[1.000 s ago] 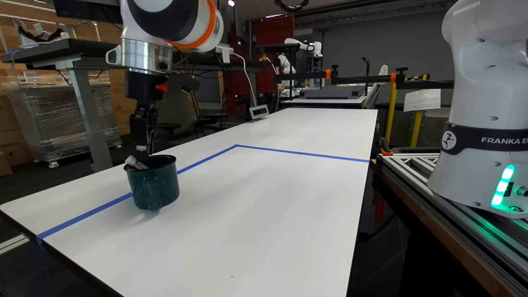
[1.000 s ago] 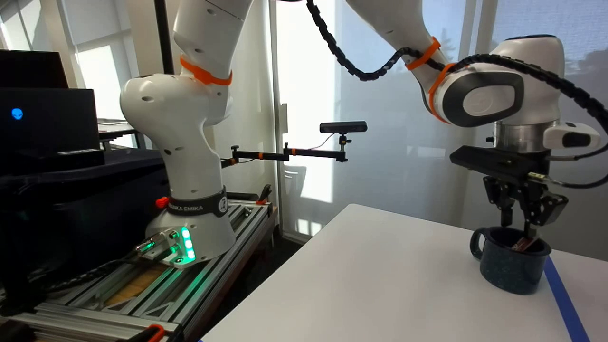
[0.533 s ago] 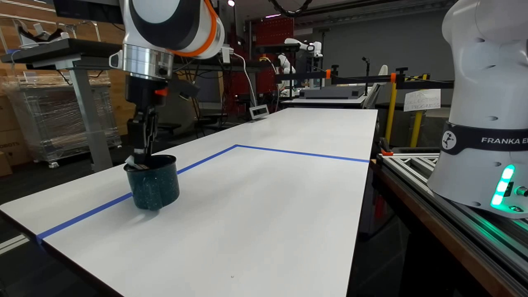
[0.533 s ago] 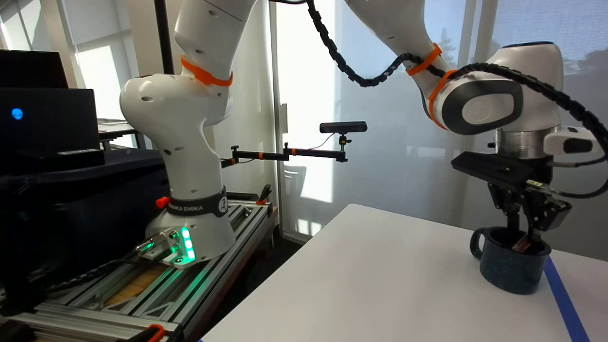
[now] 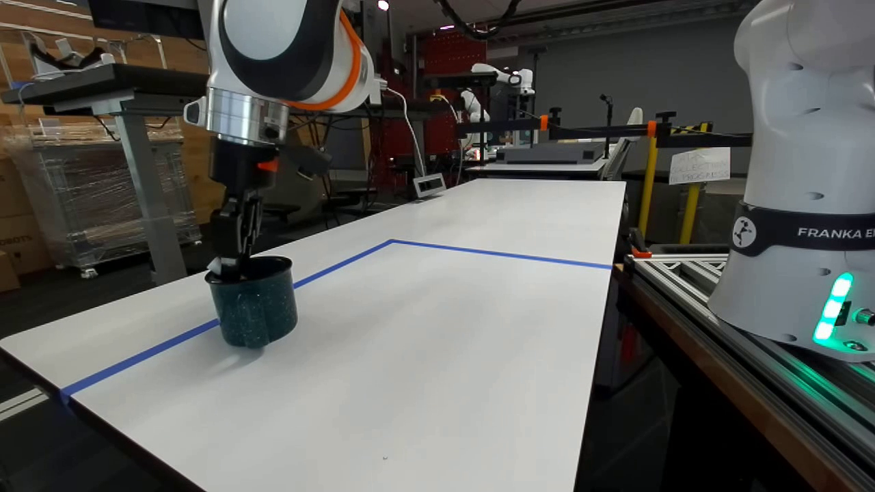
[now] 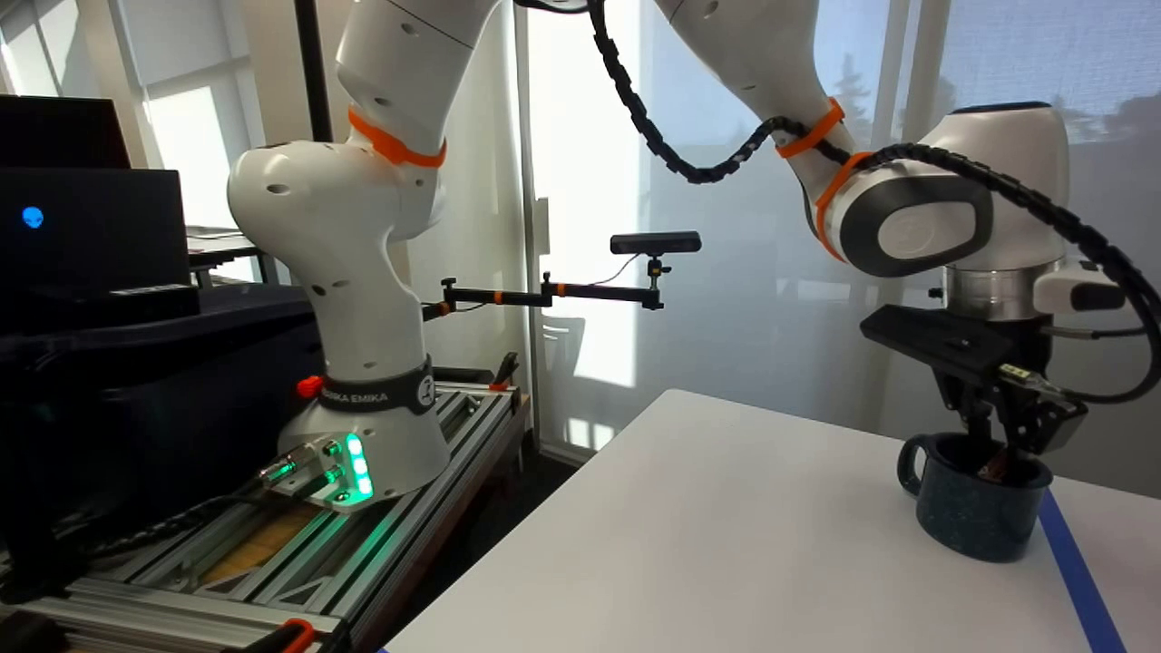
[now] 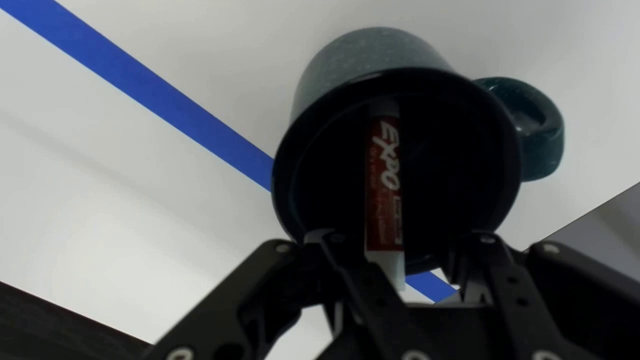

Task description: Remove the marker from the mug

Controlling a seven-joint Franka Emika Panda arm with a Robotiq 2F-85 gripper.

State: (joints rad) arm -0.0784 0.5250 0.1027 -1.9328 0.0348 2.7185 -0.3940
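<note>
The dark teal mug (image 5: 253, 314) stands upright on the table in both exterior views (image 6: 980, 521). The marker (image 7: 384, 190) leans inside it, its dark red label reading EXPO between whitish ends. One end rests at the mug's rim and the other lies deep inside. My gripper (image 6: 1001, 443) points down with its fingertips lowered into the mug's mouth. In the wrist view, the jaws stand apart on either side of the marker, which lies nearer the left finger (image 7: 325, 255). A gap shows on the right. The fingertips are lost in the mug's dark inside.
The mug stands by a blue tape line (image 5: 147, 355) on the white table (image 5: 424, 369). Its handle (image 7: 540, 130) sticks out to the right in the wrist view. The table's edge (image 7: 590, 215) is near. The robot's base (image 6: 372, 444) stands on a metal frame.
My gripper has moved down, and its fingers reach deeper into the mug. Less of the marker's end shows past the gripper. The mug has not moved.
</note>
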